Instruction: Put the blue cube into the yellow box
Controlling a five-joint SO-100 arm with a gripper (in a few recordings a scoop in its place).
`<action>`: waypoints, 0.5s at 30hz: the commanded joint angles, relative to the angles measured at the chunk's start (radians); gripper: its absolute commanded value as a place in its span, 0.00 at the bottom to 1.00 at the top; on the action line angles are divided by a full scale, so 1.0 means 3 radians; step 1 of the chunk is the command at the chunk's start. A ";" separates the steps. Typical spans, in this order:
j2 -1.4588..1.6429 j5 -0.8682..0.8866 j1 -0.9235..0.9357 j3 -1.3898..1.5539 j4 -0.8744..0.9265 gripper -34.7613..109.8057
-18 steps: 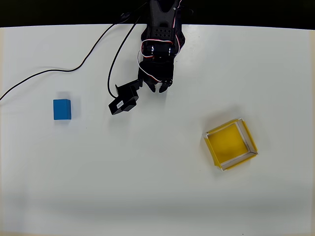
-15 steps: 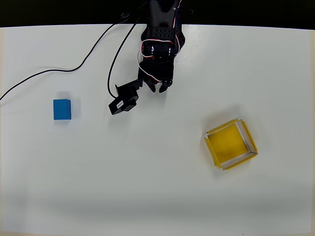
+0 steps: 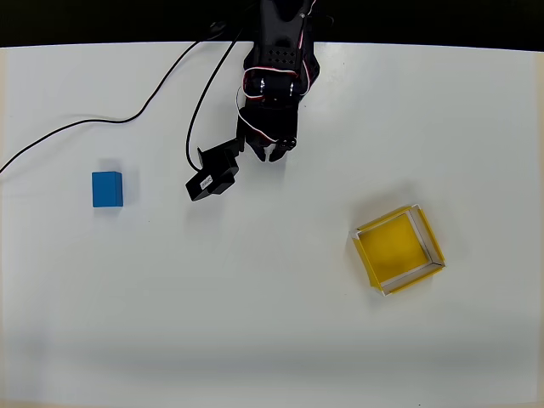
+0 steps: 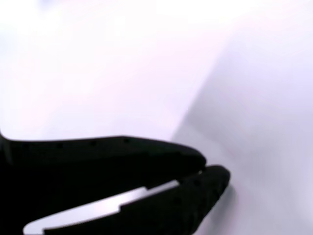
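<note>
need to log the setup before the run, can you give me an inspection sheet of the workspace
surface: white table, plain and bare apart from the items below
job's things: blue cube on the table at the left in the overhead view, untouched; yellow box at the right, turned at an angle, nothing inside it
clutter: nothing seen
grippers: gripper near the top centre in the overhead view, far from both cube and box; in the wrist view its fingers lie together, holding nothing
cables: black cable trails from the arm across the table to the left edge, passing above the cube; a second loops beside the arm
surroundings: dark band beyond the table's far edge, no detail visible
</note>
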 commanded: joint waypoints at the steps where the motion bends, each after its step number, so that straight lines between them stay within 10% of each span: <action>1: -0.0302 -0.0205 0.0501 -0.0107 -0.0639 0.28; 15: -0.2710 -0.0511 0.2275 -0.2107 -0.1815 0.57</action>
